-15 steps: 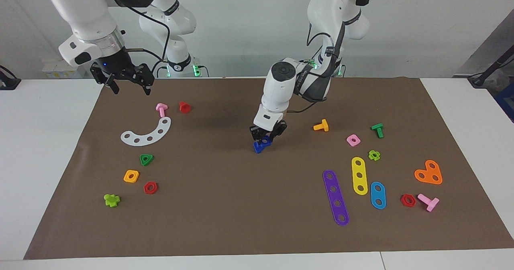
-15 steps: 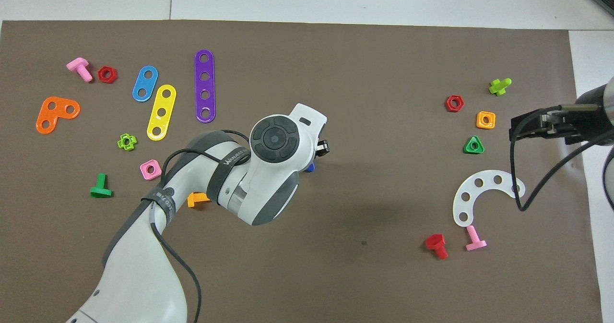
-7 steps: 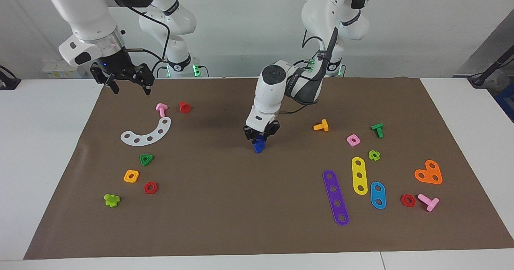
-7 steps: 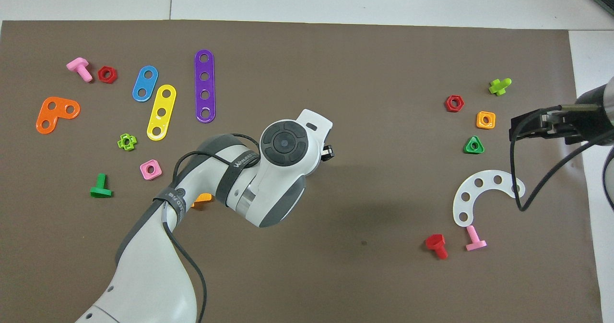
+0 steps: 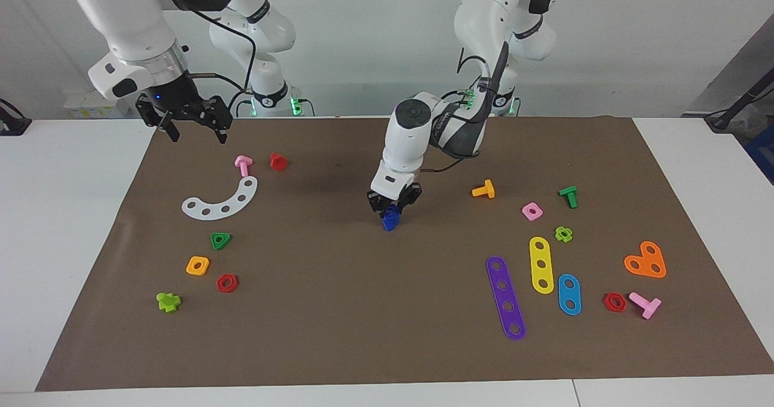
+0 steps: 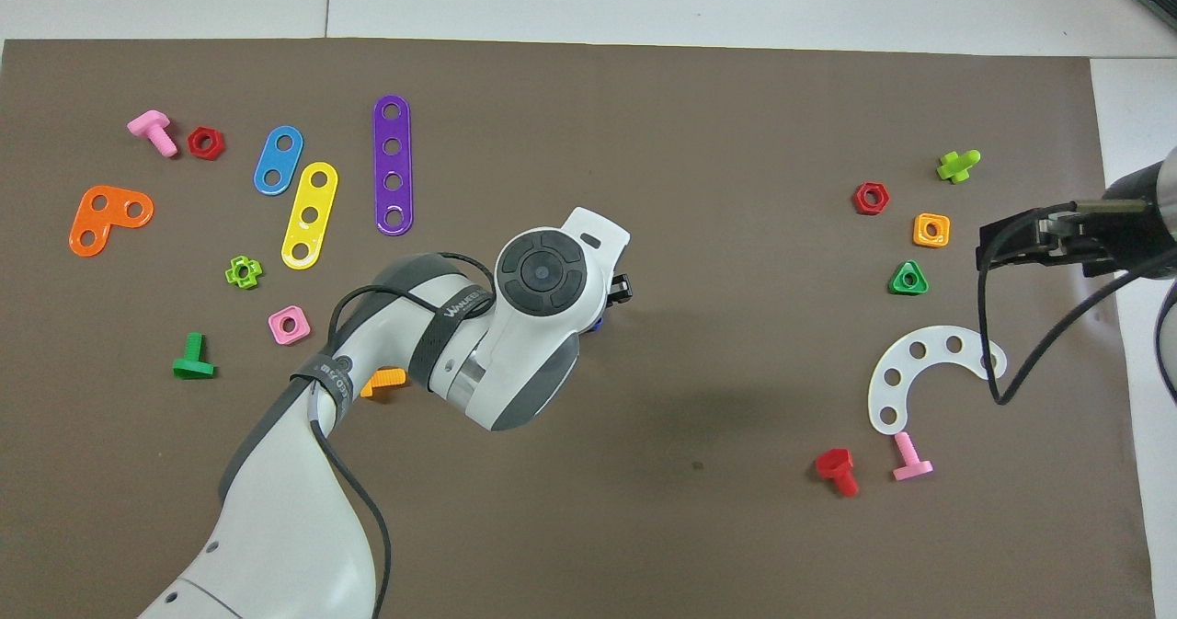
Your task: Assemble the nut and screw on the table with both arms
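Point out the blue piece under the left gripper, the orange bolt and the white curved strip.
blue piece [image 5: 390, 219]: facing view, its lower body.
orange bolt [image 5: 484, 190]: facing view, its head.
white curved strip [image 5: 225, 200]: facing view, mid-arc.

We look from two high cameras. One faces the robots across the surface [image 5: 91, 225], taking in the whole brown mat [image 5: 338, 310] and both arms' bases. The other looks steeply down from the robots' end, closer in. Both share the mat [image 6: 699, 122], half a turn apart.
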You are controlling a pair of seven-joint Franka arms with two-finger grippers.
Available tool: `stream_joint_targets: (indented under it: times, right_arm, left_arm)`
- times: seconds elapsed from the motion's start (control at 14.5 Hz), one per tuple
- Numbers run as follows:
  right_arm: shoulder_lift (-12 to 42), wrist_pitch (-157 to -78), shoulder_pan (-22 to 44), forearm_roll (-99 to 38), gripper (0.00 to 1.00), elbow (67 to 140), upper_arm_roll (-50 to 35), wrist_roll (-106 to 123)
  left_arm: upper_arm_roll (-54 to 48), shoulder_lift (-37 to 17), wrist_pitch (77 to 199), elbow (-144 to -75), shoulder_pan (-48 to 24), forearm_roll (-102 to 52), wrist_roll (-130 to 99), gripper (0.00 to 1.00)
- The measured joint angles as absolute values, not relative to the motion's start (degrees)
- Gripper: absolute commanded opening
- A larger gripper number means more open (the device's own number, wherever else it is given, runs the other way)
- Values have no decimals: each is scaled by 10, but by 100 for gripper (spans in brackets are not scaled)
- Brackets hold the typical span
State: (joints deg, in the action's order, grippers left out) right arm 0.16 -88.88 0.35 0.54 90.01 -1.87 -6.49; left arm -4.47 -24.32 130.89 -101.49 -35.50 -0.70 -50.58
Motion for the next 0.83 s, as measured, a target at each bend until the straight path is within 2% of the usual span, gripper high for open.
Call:
stream_joint_targets:
  times: [0.21,0.34,0.55,0.83]
  right_arm:
    - [2,-889,4,5,100,900,-19,-65]
    - [2,-889,4,5,100,900,-19,-65]
    - [2,-889,4,5,100,900,-19,-65]
    - [2,-889,4,5,100,900,-19,-65]
  left_arm:
    - [-39,-243,1301,-1005,-347,-3,-506,100]
    - [-34,-242,1258,-973,-319,1,-504,100]
    - [-32,-213,1171,-924,-229,6,-442,100]
    - [-29,-145,1061,-927,-114,8,-304,100]
